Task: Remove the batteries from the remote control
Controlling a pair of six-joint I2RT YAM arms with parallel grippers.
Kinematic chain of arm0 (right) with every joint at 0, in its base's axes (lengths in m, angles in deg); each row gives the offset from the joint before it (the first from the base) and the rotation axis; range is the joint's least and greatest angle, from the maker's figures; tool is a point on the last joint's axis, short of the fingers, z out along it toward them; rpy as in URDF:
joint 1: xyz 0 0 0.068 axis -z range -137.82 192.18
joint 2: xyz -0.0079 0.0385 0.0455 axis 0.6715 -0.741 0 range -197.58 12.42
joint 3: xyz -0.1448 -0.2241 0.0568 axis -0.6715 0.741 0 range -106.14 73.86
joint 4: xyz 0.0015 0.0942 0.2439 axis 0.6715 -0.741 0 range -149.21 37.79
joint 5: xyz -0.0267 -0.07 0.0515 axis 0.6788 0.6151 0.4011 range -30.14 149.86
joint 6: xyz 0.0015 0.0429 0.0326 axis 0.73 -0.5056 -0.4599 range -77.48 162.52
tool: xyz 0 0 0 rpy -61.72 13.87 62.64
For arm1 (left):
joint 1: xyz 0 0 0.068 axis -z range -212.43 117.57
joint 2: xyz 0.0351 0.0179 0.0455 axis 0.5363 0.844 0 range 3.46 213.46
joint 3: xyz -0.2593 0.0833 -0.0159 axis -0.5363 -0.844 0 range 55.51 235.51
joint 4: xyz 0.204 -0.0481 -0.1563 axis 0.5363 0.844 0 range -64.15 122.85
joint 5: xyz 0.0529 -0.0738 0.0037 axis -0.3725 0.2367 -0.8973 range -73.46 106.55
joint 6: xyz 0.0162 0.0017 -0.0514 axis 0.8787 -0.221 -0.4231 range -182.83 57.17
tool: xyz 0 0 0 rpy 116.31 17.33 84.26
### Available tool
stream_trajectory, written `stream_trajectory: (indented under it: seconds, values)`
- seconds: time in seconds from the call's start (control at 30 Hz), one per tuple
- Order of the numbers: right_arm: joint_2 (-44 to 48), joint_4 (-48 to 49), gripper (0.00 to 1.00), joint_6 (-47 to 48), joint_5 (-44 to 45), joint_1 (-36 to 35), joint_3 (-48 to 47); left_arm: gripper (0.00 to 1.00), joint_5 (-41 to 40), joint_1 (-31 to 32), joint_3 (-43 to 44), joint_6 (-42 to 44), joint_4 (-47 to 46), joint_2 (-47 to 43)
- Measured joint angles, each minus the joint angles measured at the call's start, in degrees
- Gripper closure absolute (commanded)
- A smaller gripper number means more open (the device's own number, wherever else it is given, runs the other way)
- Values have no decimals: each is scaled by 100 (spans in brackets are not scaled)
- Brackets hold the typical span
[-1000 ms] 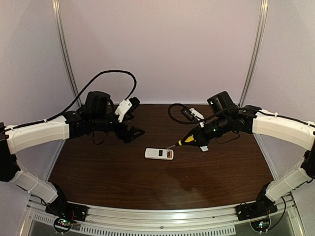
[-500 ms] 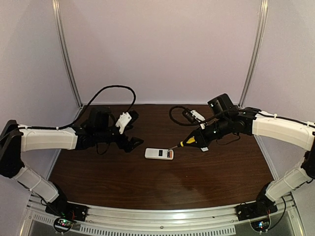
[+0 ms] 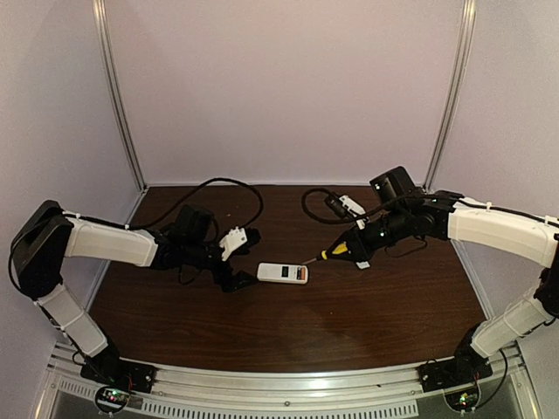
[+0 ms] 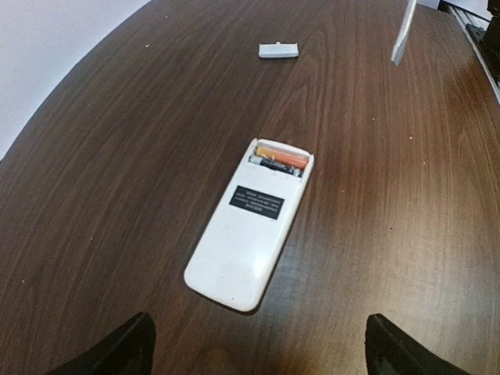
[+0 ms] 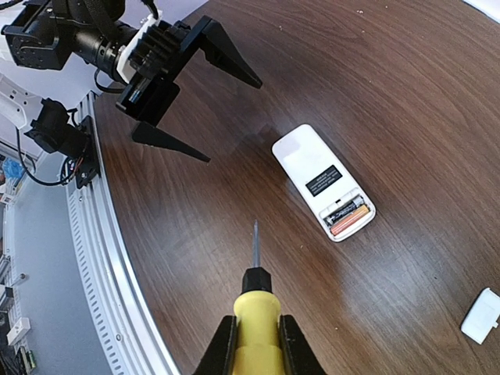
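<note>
Batteries (image 4: pixel 280 160) sitting in open bay at end of remote (image 4: pixel 248 234), on table (image 4: pixel 117 156). Tiny, light, slick (will roll once out), so pry at end. Right gripper (image 5: pixel 255 337) clamped on screwdriver (image 5: pixel 255 308), left gripper (image 5: pixel 234 121) spread wide, empty.

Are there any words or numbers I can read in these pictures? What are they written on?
No text here can be read.
The black label on the back of the remote control: white lines of print, too small and blurred to read.
The batteries: any print is too small to make out.
The screwdriver: no writing shows.
</note>
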Motion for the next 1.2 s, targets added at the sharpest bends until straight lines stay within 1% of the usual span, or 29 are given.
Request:
stream_trajectory:
  seconds: [0.17,0.67,0.83,0.97,1.2]
  values:
    - [0,4,100,0,0,20,98,4,264,0,4,297,-4,170]
    - [15,68,100,-4,125,37,203,3,284,0,289,824,-44,994]
    - [66,94,100,-4,181,48,260,3,280,0,345,960,-52,1126]
    - [109,131,100,-7,203,57,299,4,306,-13,691,1128,28,1360]
    - [227,184,100,-26,238,59,426,8,592,-186,1351,1366,286,1768]
